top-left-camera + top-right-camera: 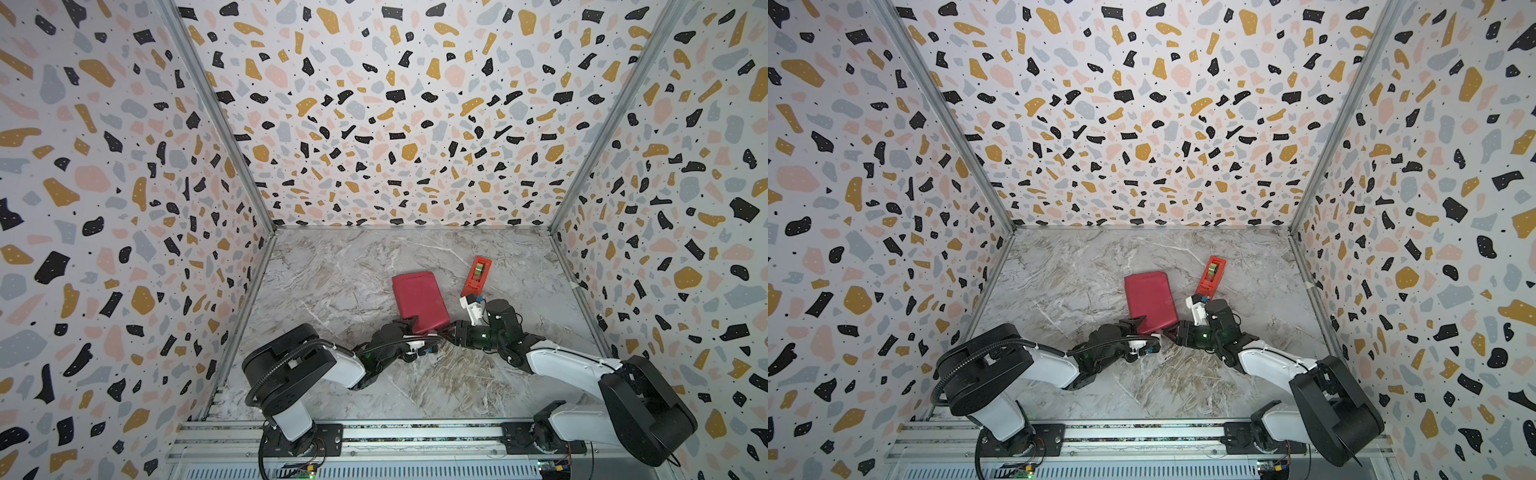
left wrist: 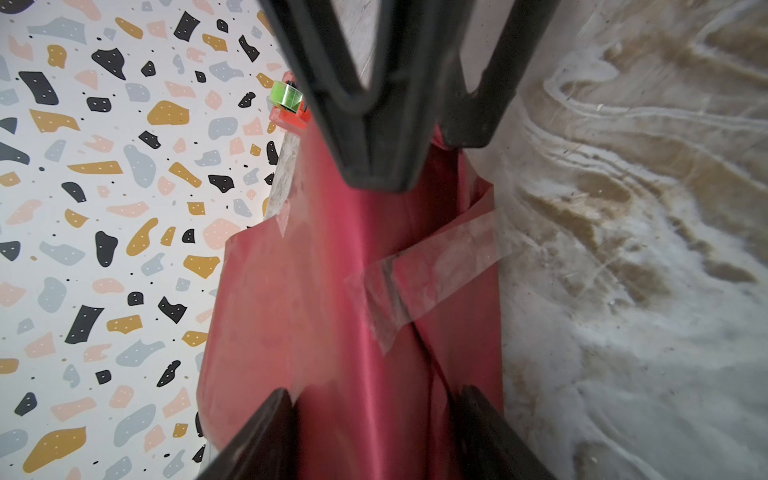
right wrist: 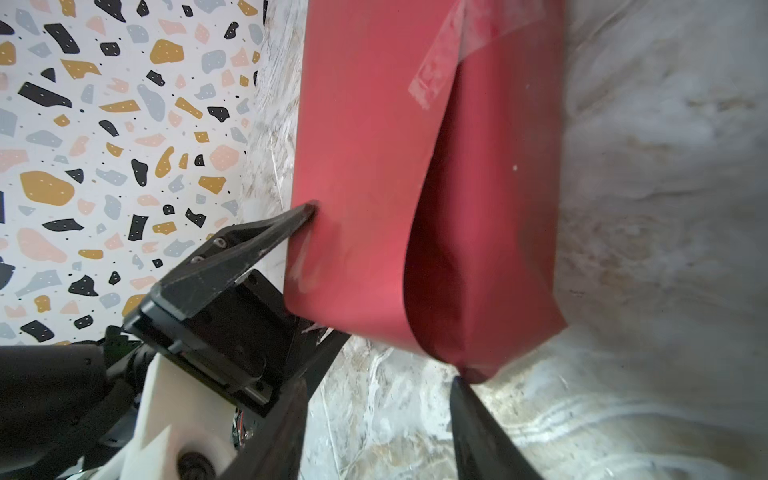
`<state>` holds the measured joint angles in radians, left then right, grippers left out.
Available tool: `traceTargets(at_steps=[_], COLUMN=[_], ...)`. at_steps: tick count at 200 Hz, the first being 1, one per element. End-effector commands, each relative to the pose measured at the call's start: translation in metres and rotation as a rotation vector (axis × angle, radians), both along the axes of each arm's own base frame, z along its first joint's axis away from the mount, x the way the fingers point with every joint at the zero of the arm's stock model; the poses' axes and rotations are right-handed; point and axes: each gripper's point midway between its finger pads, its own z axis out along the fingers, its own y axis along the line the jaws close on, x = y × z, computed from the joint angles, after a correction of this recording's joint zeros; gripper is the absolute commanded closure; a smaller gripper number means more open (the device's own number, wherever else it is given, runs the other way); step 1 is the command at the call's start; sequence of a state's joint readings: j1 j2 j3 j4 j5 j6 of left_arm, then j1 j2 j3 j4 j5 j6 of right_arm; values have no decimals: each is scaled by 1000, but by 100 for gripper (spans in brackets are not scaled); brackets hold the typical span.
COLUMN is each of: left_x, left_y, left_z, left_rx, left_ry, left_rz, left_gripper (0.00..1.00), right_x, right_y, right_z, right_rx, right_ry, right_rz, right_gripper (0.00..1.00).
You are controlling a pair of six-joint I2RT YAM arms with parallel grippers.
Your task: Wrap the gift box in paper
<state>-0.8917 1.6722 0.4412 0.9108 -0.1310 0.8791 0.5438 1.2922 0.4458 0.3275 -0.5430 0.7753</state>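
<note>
The paper (image 1: 419, 301) is taped around the gift box, but its end, straddled by the left tool (image 2: 374, 392) (grip unclear), is not yet folded shut beside the half-wide right tool (image 3: 380, 382).

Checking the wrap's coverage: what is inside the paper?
Only red paper shows, folded into a box shape with clear tape strips on it. Whatever it encloses is not fully covered.

The paper (image 1: 419, 301), wrapped as a parcel, lies on the middle of the table (image 1: 332, 270), with the tape dispenser (image 1: 477, 274) to its right. The left gripper (image 1: 417, 329) and the right gripper (image 1: 446, 330) flank its near corner.
</note>
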Motion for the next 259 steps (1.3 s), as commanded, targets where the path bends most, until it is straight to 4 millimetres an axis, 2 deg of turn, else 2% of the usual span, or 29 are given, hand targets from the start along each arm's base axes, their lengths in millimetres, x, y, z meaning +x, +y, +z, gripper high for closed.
traceTargets(at_steps=[1, 18, 35, 63, 106, 161, 197, 222, 259], left_x=[-6, -6, -6, -6, -6, -6, -6, -6, -2], left_y=[6, 6, 6, 6, 6, 5, 4, 4, 0], left_z=[-22, -22, -21, -20, -21, -20, -20, -18, 2], left_rx=[63, 63, 60, 58, 56, 52, 51, 40, -32], left_ry=[67, 67, 67, 66, 68, 69, 71, 74, 65], left_rz=[-9, -9, -8, -7, -11, -12, -12, -10, 11], left_gripper=[37, 37, 37, 37, 37, 36, 35, 34, 27], right_x=[-8, -6, -1, 6, 17, 25, 19, 11, -5], right_y=[7, 17, 27, 40, 44, 39, 34, 23, -2], right_z=[-7, -6, -4, 3, 17, 33, 45, 41, 12], right_rx=[-27, -11, 7, 34, 85, 151, 200, 194, 76], right_ry=[-20, -40, -63, -86, -114, -133, -163, -160, -160], right_rz=[33, 40, 48, 47, 10, -17, -4, -4, -19], right_gripper=[60, 72, 77, 80, 84, 86, 86, 86, 85])
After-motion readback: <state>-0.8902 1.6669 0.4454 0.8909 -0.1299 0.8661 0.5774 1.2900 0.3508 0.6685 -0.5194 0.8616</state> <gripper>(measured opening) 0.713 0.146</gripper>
